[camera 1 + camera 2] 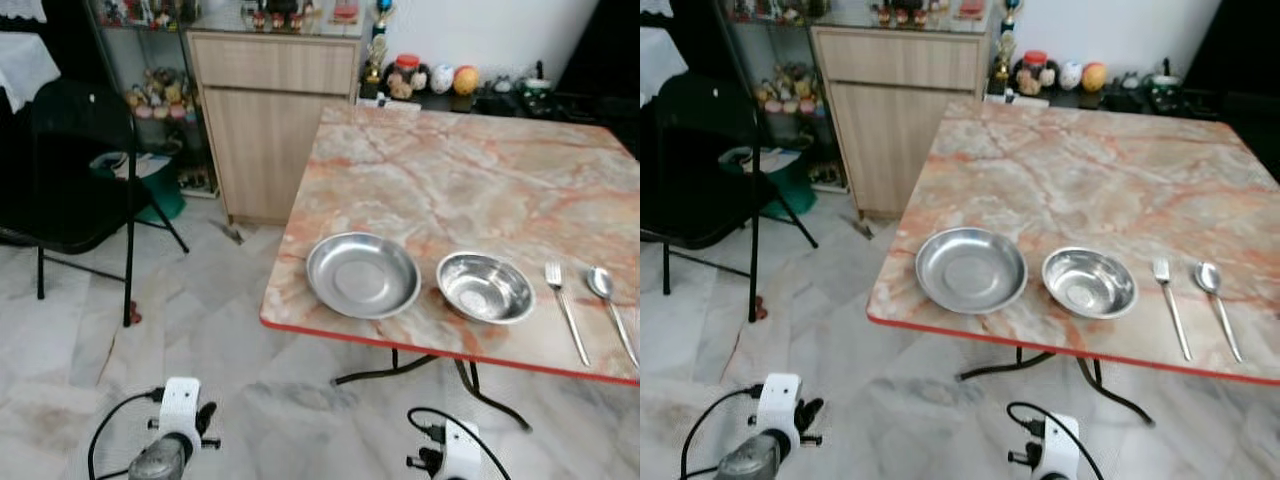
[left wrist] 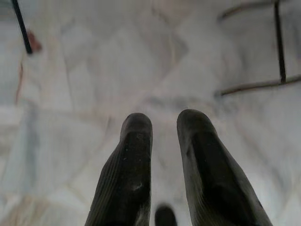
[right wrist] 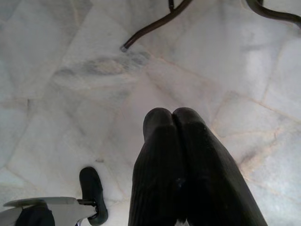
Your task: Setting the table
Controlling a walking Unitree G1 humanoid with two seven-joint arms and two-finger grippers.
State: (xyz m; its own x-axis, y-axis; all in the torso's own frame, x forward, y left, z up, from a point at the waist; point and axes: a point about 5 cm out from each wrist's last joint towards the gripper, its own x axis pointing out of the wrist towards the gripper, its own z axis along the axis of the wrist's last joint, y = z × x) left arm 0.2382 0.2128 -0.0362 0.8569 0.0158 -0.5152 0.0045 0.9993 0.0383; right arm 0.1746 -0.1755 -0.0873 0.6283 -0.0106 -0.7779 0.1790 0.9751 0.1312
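Along the near edge of the marble-patterned table (image 1: 470,170) lie a shallow steel plate (image 1: 362,273), a steel bowl (image 1: 485,287), a fork (image 1: 566,309) and a spoon (image 1: 611,310), in that order from left to right. Both arms hang low in front of the table, over the floor. My left gripper (image 2: 162,125) points at the floor tiles with a narrow gap between its fingers and nothing held. My right gripper (image 3: 173,117) is shut, fingertips pressed together, empty.
A black folding chair (image 1: 75,170) stands at the left. A wooden cabinet (image 1: 270,120) stands behind the table's left corner. Black table legs (image 1: 400,370) run under the near edge. Pale marble floor (image 1: 200,330) spreads between chair and table.
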